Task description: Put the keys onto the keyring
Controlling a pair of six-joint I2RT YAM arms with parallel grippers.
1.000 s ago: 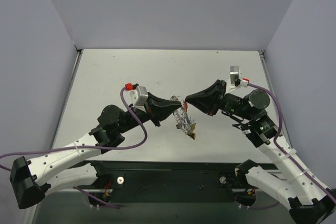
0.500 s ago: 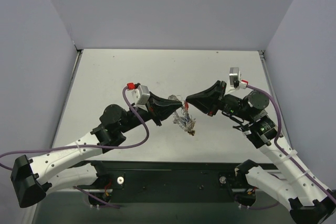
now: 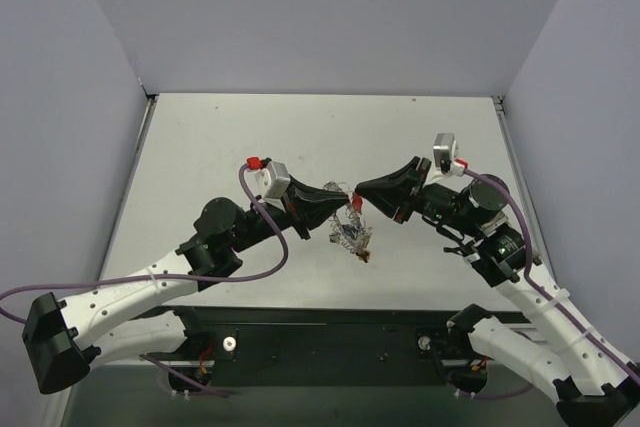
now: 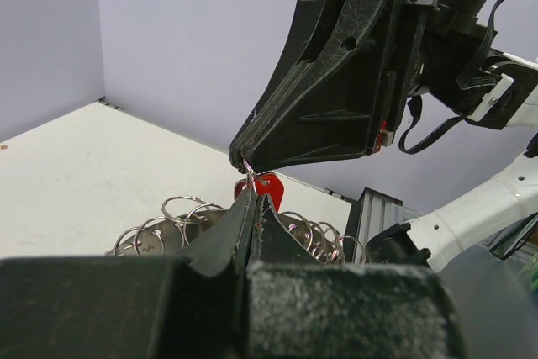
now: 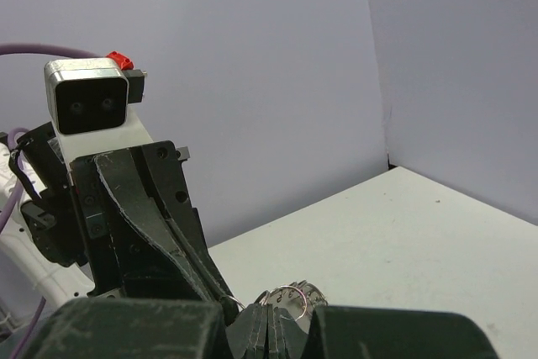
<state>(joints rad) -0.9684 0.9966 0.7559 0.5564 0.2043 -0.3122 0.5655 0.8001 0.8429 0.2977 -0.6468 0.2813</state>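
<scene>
**Mia:** Where is the keyring?

**Tom:** The keyring (image 3: 348, 229) hangs in a bunch between the two arms. It is over the middle of the table (image 3: 220, 147), a bit closer to the near edge than the far one. Its gold tag (image 3: 366, 257) dangles at the bottom.

**Mia:** Who is at it?

**Tom:** Both arms. The left gripper (image 3: 340, 209) comes in from the left and the right gripper (image 3: 358, 190) from the right. Their tips almost touch at the top of the bunch.

**Mia:** Are the jaws open?

**Tom:** No, both are closed tight. From the left wrist, the left gripper (image 4: 255, 201) is pinched to a point. The red key (image 4: 267, 184) sits right at that point.

**Mia:** And the other one?

**Tom:** The right gripper (image 4: 240, 154) points left just above the red key. A thin wire loop (image 4: 245, 167) shows at its tip.

**Mia:** Which one pinches the key?

**Tom:** I cannot tell. The tips are too close together.

**Mia:** Where are the shiny loops?

**Tom:** The keyring (image 4: 181, 212) coils sit just below the left tips. From the right wrist, the right gripper (image 5: 267, 315) is closed, and the keyring (image 5: 290, 296) peeks out just past its tips.
</scene>
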